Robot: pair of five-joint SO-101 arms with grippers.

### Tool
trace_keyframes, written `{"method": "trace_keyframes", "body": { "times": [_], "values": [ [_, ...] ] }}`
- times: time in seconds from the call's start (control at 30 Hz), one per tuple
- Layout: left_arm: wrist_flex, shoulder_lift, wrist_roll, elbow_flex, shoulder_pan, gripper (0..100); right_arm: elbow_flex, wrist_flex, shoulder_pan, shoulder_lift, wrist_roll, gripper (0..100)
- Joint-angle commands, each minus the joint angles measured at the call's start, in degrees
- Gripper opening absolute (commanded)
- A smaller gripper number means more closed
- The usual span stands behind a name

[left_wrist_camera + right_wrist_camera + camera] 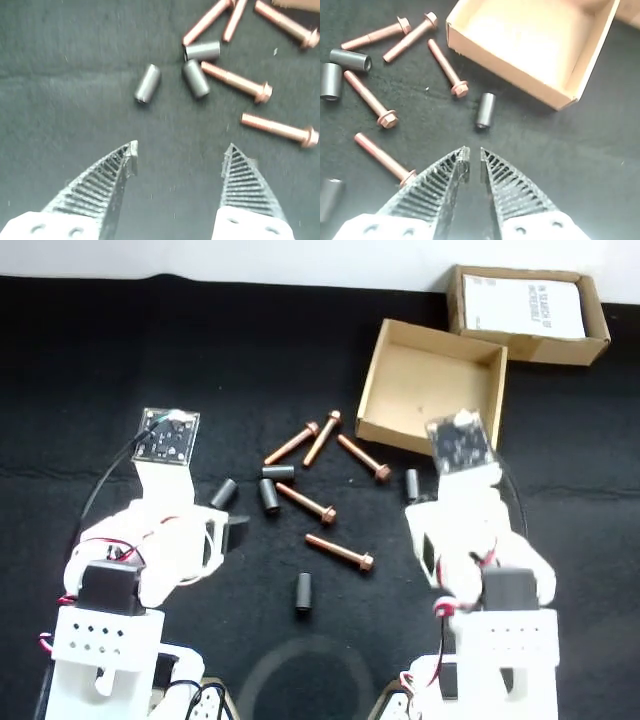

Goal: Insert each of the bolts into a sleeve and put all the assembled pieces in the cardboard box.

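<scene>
High view: nothing is assembled yet. Five bolts point(339, 551) and five sleeves point(268, 495) lie loose on the black worktop point(120, 360). The box point(430, 385) sits open and empty beyond them, on the right arm's side. The left arm point(160, 540) and right arm point(470, 530) hover, one on each side of the scatter. Left wrist view: the left claw point(182, 152) gapes wide and empty, aimed toward a sleeve point(147, 82) lying a little apart from its neighbours. That one looks like the best first pick. Grip it across the middle so one bore end stays free for a bolt. Right wrist view: the right claw point(474, 156) is all but closed, with a slim gap and nothing in it. It sits well above the worktop with another sleeve point(485, 110) just ahead and the box wall beyond. It needs to open before any reach. Best to take a bolt near the head, leaving the shank free to line up with the bore.
</scene>
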State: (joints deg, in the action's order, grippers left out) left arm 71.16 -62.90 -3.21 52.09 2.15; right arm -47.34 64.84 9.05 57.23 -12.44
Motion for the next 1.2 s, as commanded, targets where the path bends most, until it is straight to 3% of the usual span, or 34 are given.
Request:
{"method": "trace_keyframes", "body": {
  "times": [0.0,0.2,0.43,0.77,1.17],
  "values": [
    [-1.76,0.31,-0.44,-0.22,0.40,27,12.18,2.86,-0.84,-10.77,5.71,4.5],
    [-2.46,9.10,-0.53,-0.92,0.31,27,32.40,9.71,-0.66,-30.73,12.04,4.5],
    [-2.55,24.57,-0.62,-7.96,-3.56,28,46.37,15.25,1.27,-47.25,16.79,4.5],
    [-3.08,32.84,-3.96,-10.42,-5.23,28,48.92,14.81,1.45,-59.91,21.80,12.6],
    [-14.07,44.97,-8.70,-10.15,-5.32,28,48.84,9.71,1.36,-71.52,21.89,12.6]
  ]
}}
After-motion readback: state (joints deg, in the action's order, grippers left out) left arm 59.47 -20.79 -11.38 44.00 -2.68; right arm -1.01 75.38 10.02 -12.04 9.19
